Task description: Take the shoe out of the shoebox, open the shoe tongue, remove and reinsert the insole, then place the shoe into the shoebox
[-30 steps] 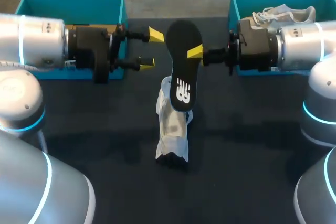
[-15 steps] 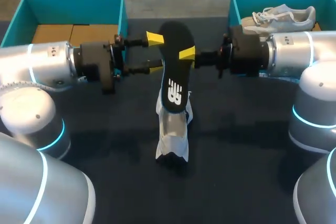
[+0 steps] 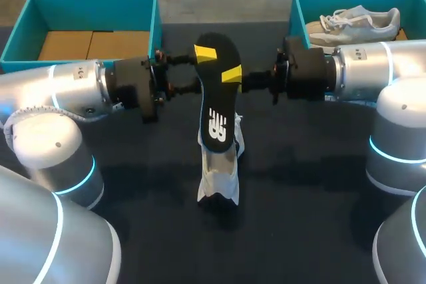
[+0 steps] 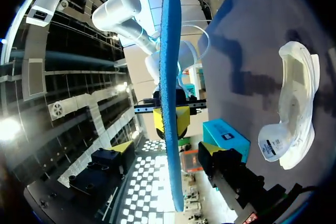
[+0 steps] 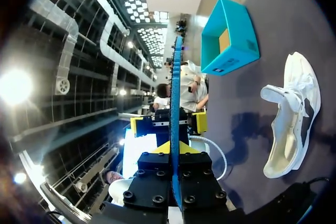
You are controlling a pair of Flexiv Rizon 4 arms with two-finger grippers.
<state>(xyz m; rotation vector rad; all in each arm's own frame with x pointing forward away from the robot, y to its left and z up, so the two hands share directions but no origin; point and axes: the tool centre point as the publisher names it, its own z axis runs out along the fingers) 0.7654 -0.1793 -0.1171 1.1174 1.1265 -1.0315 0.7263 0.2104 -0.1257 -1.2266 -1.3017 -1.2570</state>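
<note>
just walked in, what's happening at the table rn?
The right gripper is shut on the black insole and holds it in the air above the white shoe, which lies on the dark table. The left gripper is open, with the insole between its fingers but not clamped. The insole is out of the shoe and not yet back in. A second shoe sits in the right teal box; the left box shows only cardboard.

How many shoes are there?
2. One white shoe lies on the table beneath the black insole; a second shoe lies in the right shoebox. The left shoebox shows only cardboard.
</note>
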